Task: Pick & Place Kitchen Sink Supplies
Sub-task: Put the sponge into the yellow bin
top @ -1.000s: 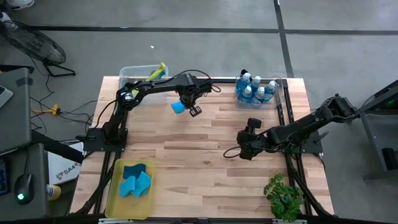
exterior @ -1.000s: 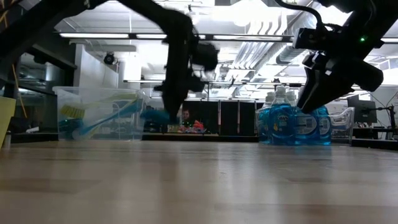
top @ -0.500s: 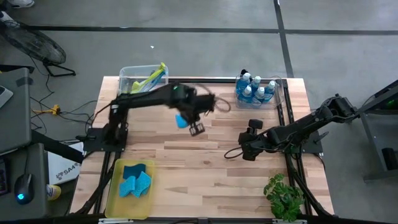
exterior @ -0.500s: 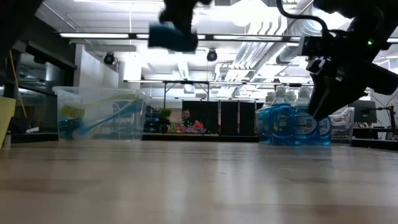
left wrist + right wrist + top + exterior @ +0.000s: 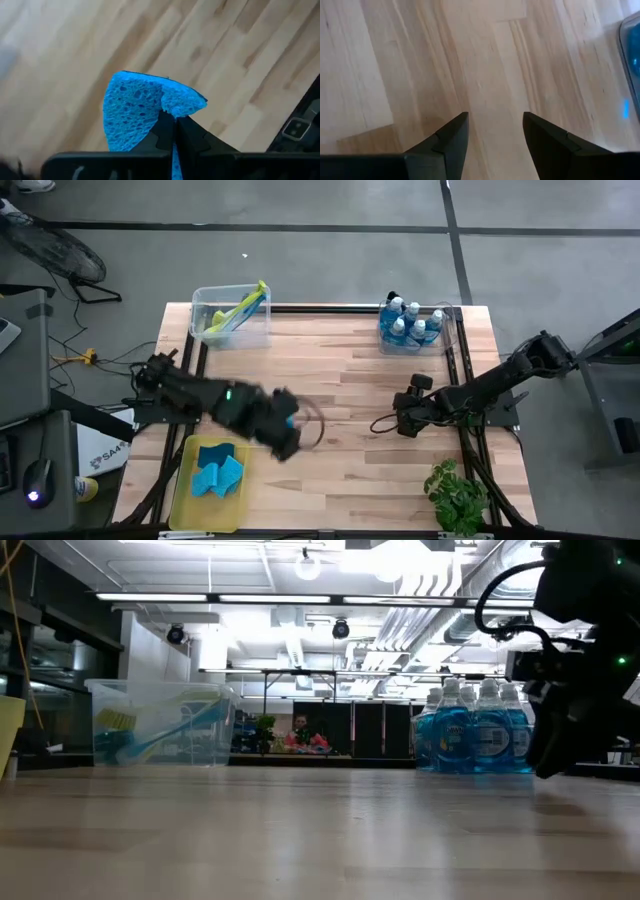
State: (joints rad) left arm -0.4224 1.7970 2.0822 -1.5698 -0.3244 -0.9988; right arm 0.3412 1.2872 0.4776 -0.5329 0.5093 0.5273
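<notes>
My left gripper (image 5: 287, 432) is shut on a blue sponge (image 5: 135, 110) and carries it above the wooden table, just beyond the far right corner of the yellow tray (image 5: 180, 490). That tray holds several more blue sponges (image 5: 218, 470). Blue soap bottles (image 5: 408, 323) stand in a clear bin at the far right. Yellow-green brushes (image 5: 240, 305) lean in a clear bin at the far left. My right gripper (image 5: 402, 418) hangs open low over bare wood at the table's right, with nothing between its fingers (image 5: 452, 137). My left gripper pinches the sponge's near edge (image 5: 167, 106) between its two shut fingers (image 5: 192, 132), squeezing it thin there. The fingers slant down from above. The sponge is lifted clear of the table, and its broad face spreads out beyond the fingertips.
A potted plant (image 5: 455, 495) stands at the near right corner. Black rails (image 5: 460, 380) run along the table's sides by both arm bases. Bare wood lies between the two grippers and across the table's middle.
My left gripper has swung with the sponge from beside the brush bin toward the table's near left, toward the yellow tray. It has risen out of the low view and stayed shut on the sponge. My right gripper has sunk a little toward the table, still open.
</notes>
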